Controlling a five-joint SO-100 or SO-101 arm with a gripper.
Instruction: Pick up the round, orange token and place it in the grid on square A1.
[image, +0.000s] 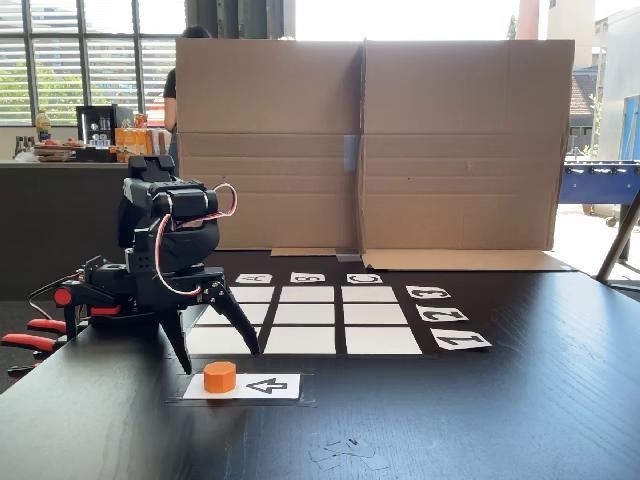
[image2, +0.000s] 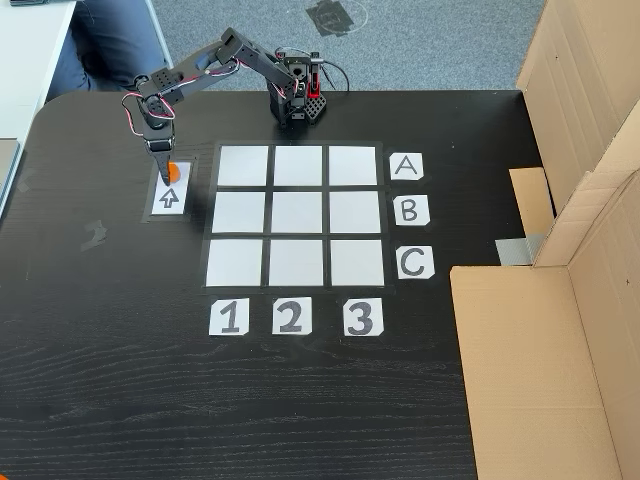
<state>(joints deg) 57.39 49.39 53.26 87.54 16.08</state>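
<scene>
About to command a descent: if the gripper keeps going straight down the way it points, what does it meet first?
Likely the orange token on the arrow card; the open gripper points down just above it, though depth is unclear.

A black wood-grain surface carries the grid of nine white cells, with cards A, B, C to its right and 1, 2, 3 nearer in a fixed view. A white arrow card lies left of it, cardboard sheets at right.
</scene>
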